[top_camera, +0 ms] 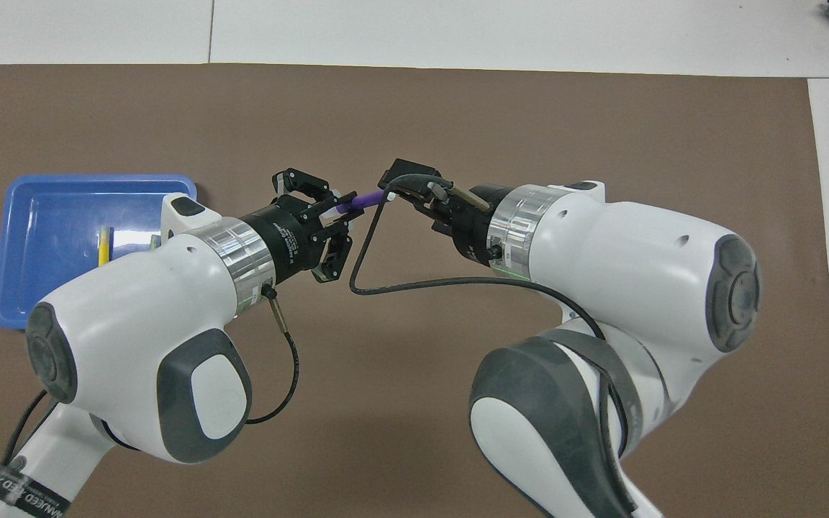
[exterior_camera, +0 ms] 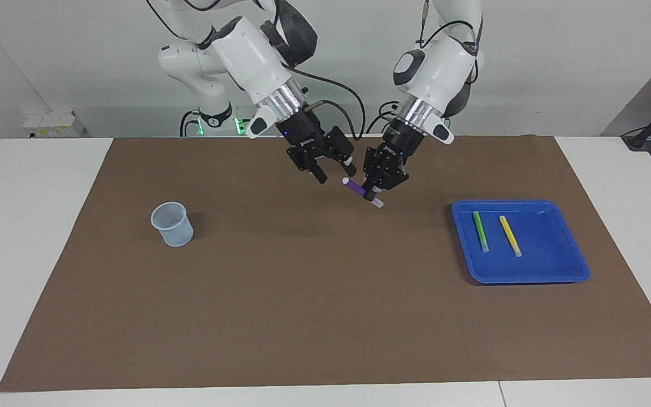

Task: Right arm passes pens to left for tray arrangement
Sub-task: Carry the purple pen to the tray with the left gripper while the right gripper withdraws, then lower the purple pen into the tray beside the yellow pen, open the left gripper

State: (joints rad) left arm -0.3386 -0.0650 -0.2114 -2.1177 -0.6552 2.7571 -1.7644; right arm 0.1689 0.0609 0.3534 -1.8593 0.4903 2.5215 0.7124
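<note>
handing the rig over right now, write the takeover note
Left gripper: shut on the purple pen, in the air over the mat's middle.
Right gripper: open, clear of the pen, beside it.
Blue tray, toward the left arm's end: green pen and yellow pen lie in it, side by side.
Done: two pens placed, third handed over.
Left: lay the purple pen in the tray.

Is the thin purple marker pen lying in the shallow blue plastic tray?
No, the purple marker pen hangs in the left gripper above the brown mat, outside the blue tray.
</note>
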